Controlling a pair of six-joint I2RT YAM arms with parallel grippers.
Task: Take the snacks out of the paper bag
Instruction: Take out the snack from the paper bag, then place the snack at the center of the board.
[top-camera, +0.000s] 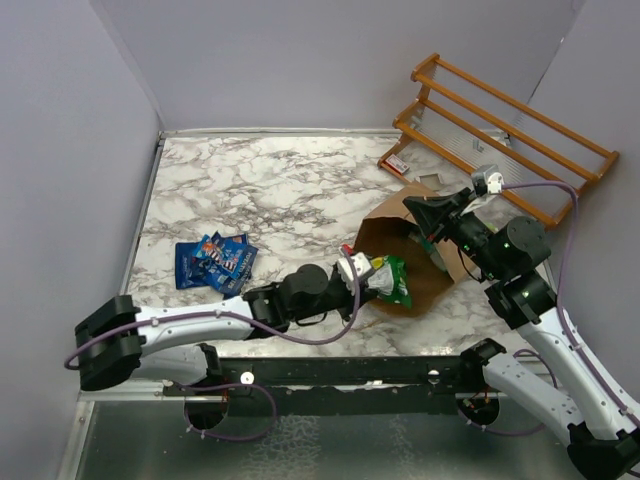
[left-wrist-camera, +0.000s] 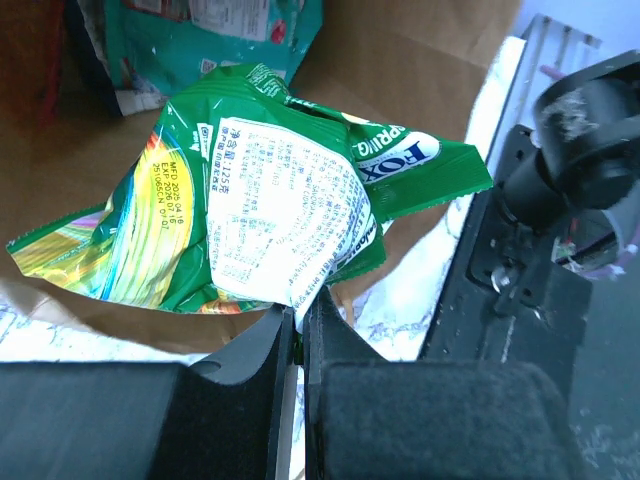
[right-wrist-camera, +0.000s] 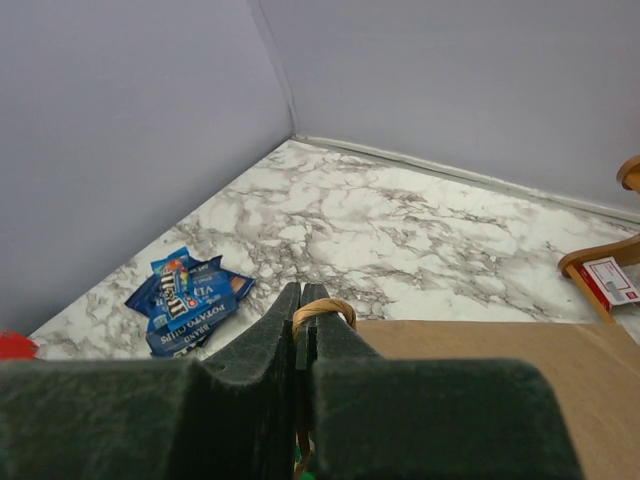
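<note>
Paper bag (top-camera: 437, 285) lies on its side on the marble bench (top-camera: 290, 190), right of centre, with its mouth toward the left arm.

Left claw (left-wrist-camera: 298, 315) is clenched on the lower edge of a green packet (left-wrist-camera: 260, 200). The jaws are nearly together, with foil pinched between them. We see the packet crumpled, with a white printed label panel and a yellow rainbow-coloured patch. It sits at the bag's mouth, with brown paper under and behind it. In the top view it lies within the bag's mouth.

A second teal-green packet (left-wrist-camera: 230, 25) lies deeper inside the bag, just past the held one. Only its lower part shows.

Right claw (right-wrist-camera: 301, 295) is clamped on the bag's twisted-paper handle (right-wrist-camera: 322, 302). The loop arches over one finger beside the closed jaws, and the bag's flat brown side spreads out to the right of it. From above, this claw sits at the bag's far upper edge.

Blue packets (top-camera: 215, 262) are piled on the bench to the left, well apart from the bag. They overlap each other, with white and red print up. We can't count them exactly.

A wooden slatted rack (top-camera: 500, 130) leans at the far right corner. A small red-and-white item (top-camera: 397, 165) is just beside its foot; we can't tell what it is.
</note>
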